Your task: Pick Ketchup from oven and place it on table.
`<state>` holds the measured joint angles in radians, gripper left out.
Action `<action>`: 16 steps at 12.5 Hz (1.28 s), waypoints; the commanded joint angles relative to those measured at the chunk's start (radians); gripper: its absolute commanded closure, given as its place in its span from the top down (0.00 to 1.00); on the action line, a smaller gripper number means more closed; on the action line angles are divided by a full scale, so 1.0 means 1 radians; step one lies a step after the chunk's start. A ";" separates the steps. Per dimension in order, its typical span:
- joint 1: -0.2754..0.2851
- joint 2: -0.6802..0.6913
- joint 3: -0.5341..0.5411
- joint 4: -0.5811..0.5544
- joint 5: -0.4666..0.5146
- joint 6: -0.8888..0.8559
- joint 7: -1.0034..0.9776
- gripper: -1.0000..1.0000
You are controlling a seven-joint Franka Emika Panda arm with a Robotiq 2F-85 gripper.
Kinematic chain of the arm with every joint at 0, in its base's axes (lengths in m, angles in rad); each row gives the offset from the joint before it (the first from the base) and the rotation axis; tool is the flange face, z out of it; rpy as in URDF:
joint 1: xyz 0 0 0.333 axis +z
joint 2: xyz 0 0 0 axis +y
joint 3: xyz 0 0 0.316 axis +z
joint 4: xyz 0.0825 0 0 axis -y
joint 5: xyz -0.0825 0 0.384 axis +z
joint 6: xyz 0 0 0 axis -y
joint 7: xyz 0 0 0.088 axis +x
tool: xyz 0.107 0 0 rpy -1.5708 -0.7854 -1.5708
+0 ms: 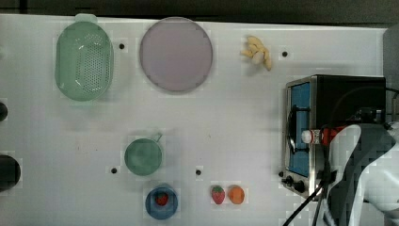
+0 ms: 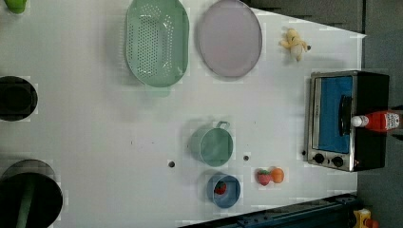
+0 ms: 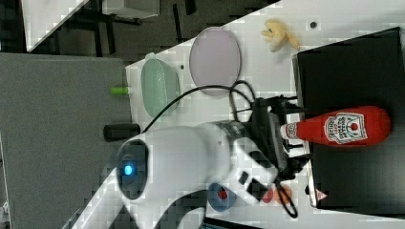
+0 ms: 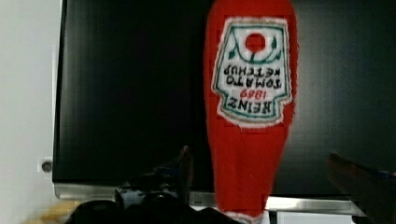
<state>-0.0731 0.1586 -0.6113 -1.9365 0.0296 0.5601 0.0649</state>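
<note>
Ketchup (image 4: 250,116) lay flat on the black top of the oven (image 3: 353,181), long axis running straight away from the gripper (image 4: 259,175), white cap (image 3: 288,131) pointing at it and over the oven's front edge, base at the far end. Neck sat between spread fingers (image 4: 184,168), one on each side, clear gaps showing, nothing clamped. Beyond the oven's front, below the gripper, stretched the white table (image 1: 235,122).

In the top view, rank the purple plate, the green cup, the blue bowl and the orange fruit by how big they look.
Largest to smallest in the top view:
1. purple plate
2. green cup
3. blue bowl, only slightly smaller than the cup, so nearly a tie
4. orange fruit
</note>
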 commanded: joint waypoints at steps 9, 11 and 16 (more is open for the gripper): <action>-0.038 0.161 -0.043 0.004 0.128 0.134 -0.022 1.00; -0.041 0.171 -0.040 0.003 0.136 0.135 -0.022 0.96; -0.038 0.178 -0.039 0.009 0.145 0.145 -0.022 0.64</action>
<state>-0.1245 0.3577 -0.6523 -1.9453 0.1771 0.7139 0.0649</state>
